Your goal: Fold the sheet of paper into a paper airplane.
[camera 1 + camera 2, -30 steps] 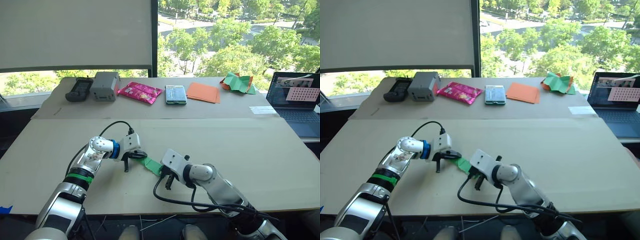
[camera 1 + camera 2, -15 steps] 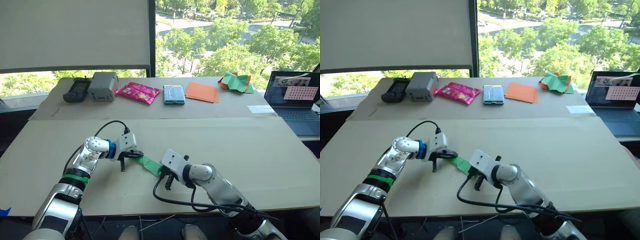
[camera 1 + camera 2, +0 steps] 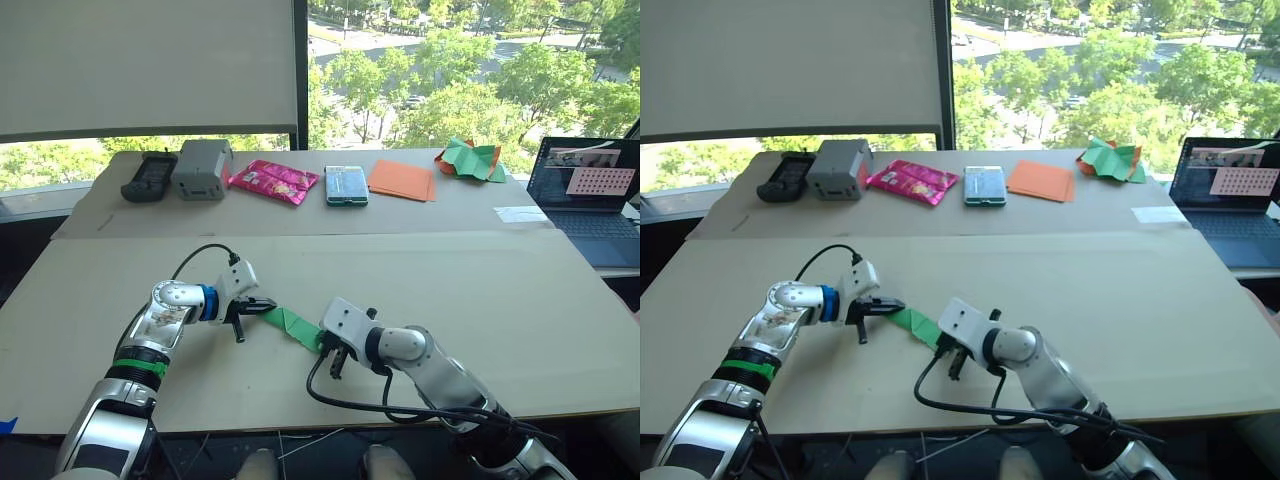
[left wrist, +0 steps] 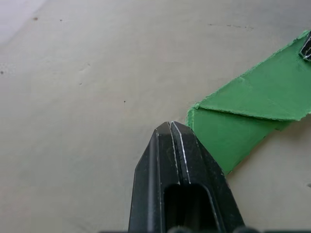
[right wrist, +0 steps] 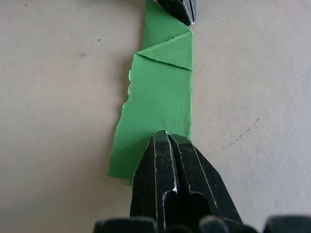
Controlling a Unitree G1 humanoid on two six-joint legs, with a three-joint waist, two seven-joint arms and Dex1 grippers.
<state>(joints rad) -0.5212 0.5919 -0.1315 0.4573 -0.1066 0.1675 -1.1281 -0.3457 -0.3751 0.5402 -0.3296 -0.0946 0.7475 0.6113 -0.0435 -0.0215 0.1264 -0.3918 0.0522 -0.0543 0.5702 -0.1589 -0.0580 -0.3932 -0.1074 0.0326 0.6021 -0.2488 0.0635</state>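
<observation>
Since a second ago the left pincer (image 3: pixel 252 306) has slid toward the worktop's left edge, clenched, tip beside the narrow end of the sheet of paper (image 3: pixel 290 322). That folded green strip lies flat well back from the worktop's (image 3: pixel 450 290) front edge. Right pincer (image 5: pixel 167 145), clenched, presses its other end. Paper looks light, limp, tear-prone; best pinched at a folded edge.

A: Where does the folded bright green sheet of paper (image 3: pixel 291 322) lie?

B: On the big tan cardboard-topped table (image 3: pixel 520 300), between the grippers: left gripper (image 3: pixel 258 305) at its ten o'clock end, right gripper (image 3: pixel 333 357) at four o'clock.

A: And behind?

B: At twelve o'clock, a row: flat orange sheets (image 3: pixel 402 180), crumpled green-and-orange paper heap (image 3: pixel 466 159) further right.
</observation>
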